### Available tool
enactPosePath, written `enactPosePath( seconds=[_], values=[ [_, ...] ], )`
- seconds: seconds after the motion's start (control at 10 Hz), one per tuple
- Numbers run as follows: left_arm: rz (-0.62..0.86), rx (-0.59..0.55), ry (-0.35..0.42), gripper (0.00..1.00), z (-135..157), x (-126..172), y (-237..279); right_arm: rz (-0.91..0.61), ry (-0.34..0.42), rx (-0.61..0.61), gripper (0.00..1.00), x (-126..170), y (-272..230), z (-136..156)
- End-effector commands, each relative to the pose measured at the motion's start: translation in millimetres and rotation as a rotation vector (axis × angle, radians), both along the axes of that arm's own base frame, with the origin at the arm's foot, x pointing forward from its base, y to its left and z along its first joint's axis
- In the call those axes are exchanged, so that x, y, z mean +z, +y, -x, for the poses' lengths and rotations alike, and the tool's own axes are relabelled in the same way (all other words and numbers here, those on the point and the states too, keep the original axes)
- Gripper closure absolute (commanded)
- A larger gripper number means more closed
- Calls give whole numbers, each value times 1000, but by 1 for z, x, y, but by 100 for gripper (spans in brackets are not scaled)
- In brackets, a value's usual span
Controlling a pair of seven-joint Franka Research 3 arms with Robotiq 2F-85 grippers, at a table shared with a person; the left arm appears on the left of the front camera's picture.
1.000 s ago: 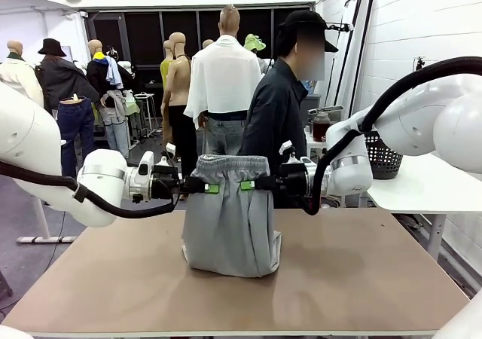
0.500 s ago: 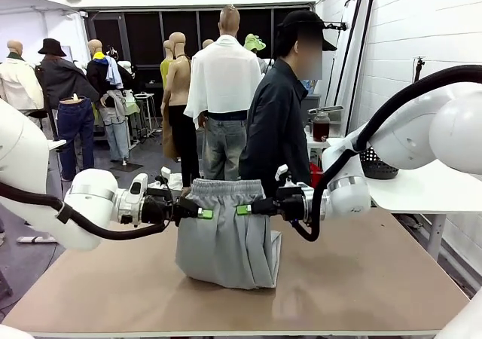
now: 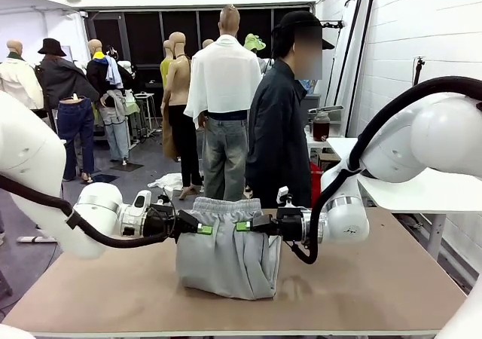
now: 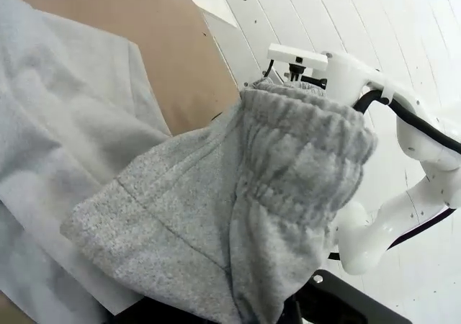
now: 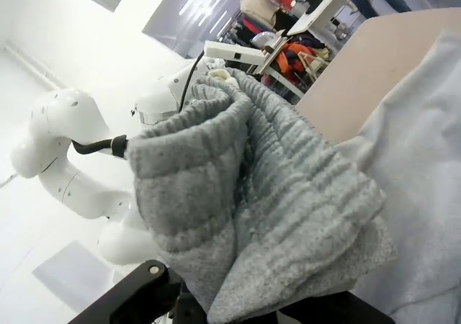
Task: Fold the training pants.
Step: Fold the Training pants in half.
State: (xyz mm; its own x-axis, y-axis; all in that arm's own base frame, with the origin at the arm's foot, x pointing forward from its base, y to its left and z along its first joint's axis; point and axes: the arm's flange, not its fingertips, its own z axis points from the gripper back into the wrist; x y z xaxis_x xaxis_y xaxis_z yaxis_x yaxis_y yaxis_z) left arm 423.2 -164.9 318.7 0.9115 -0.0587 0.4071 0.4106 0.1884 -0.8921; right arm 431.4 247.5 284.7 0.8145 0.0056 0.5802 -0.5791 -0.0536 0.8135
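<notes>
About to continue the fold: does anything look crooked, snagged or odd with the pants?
Nothing stands out. The training pants hang by the waistband, level between the left gripper and the right gripper, with the lower part bunched on the table.

A person in a dark jacket point(image 3: 277, 135) stands at the far side of the brown bench point(image 3: 361, 286). To the right, a white side table point(image 3: 422, 192) stands just beside the bench, with a dark jar point(image 3: 321, 126) farther back.

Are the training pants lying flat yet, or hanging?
Partly hanging: both grippers hold the waistband of the training pants above the table, while the lower fabric is bunched on it.
</notes>
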Motion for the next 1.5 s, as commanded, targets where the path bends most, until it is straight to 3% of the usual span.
enactPosePath(
  seconds=[0.0, 0.4, 0.5, 0.6, 1.0, 1.4],
  values=[
    [-24, 19, 8, 100, -27, -8, 10, -9, 13, -90, 100, 0, -12, -12],
    [-4, 53, -14, 100, -57, -22, 1, 33, 55, -139, 100, -5, -22, -33],
    [18, 25, -54, 100, -53, -17, 1, 94, -25, -107, 100, 5, -21, -29],
    [14, 0, 10, 100, -48, -18, -13, 34, 25, -86, 100, -7, -13, -23],
    [15, -9, 3, 100, -49, -20, -16, 50, 17, -84, 100, -7, -10, -24],
    [-54, 47, 68, 100, -84, -10, -30, 72, 75, -136, 100, -17, -9, -57]
  ],
)
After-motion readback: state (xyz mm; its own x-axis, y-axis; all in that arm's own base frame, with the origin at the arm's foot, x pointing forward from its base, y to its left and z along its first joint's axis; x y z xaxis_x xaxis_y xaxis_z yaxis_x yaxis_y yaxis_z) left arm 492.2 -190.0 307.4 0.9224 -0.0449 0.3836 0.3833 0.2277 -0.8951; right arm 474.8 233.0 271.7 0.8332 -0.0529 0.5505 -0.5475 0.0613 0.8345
